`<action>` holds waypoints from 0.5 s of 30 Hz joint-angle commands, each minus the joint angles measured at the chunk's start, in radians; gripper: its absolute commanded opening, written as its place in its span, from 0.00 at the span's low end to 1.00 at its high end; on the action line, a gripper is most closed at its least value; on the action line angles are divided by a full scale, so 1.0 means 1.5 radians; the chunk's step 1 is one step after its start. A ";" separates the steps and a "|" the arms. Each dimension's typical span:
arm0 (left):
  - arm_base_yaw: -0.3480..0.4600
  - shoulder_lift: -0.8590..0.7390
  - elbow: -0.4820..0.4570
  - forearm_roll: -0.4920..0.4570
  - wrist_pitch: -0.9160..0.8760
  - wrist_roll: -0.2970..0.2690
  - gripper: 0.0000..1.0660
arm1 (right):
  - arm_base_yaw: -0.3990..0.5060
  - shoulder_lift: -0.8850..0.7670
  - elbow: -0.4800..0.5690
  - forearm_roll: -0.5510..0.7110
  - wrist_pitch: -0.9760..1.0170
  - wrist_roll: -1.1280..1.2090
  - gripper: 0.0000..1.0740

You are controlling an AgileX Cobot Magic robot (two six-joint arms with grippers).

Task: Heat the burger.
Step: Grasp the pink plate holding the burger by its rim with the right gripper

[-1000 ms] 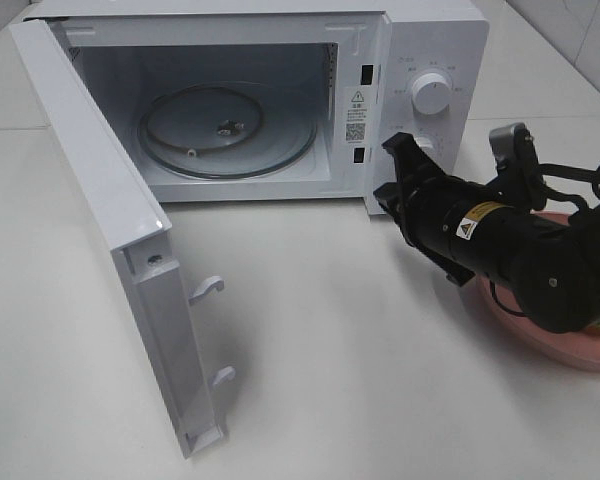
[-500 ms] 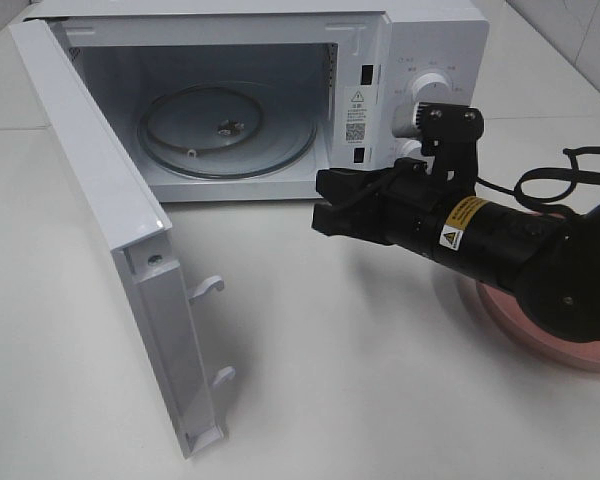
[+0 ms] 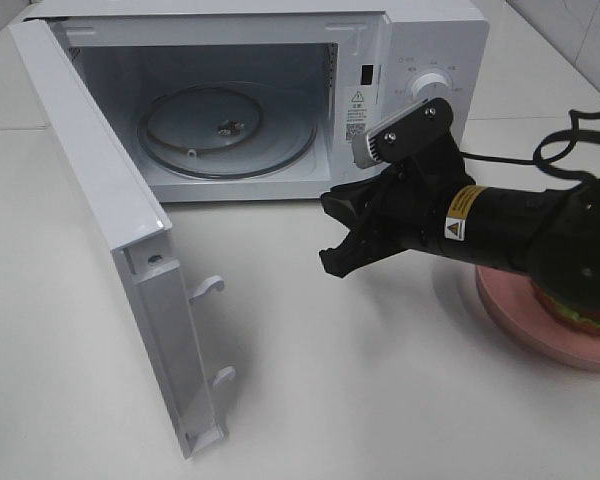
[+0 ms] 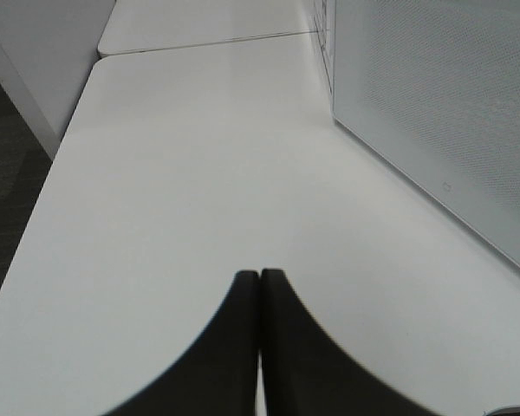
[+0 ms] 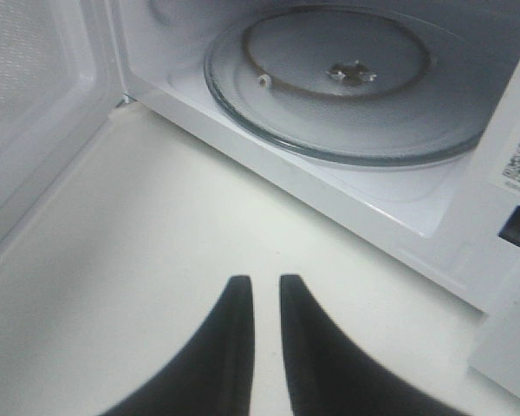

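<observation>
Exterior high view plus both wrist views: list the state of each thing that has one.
White microwave door: swung wide open.
Round glass turntable: bare, nothing on it.
Burger: on the plate, mostly hidden by the right arm, not gripped.
Round pink plate: on the white table, carrying the burger.
Left gripper: shut, empty.
Right gripper: open by a narrow gap, empty.

The microwave (image 3: pixel 430 30) has a smooth white casing with a soft sheen, and its turntable (image 3: pixel 280 145) is clear, glossy glass. The door (image 4: pixel 433 104) carries a finely perforated, matt screen. The table (image 3: pixel 380 390) is smooth, matt white. The plate (image 3: pixel 510 315) looks matt pink, and the right gripper (image 3: pixel 328 237) looks like matt black plastic.
</observation>
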 commanded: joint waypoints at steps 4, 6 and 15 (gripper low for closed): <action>0.000 -0.013 0.001 -0.001 -0.009 -0.004 0.00 | -0.002 -0.061 -0.048 -0.005 0.201 0.037 0.13; 0.000 -0.013 0.001 -0.001 -0.009 -0.004 0.00 | -0.002 -0.073 -0.062 -0.005 0.257 0.043 0.13; 0.000 -0.013 0.001 -0.001 -0.009 -0.004 0.00 | -0.002 -0.089 -0.135 -0.002 0.475 0.050 0.14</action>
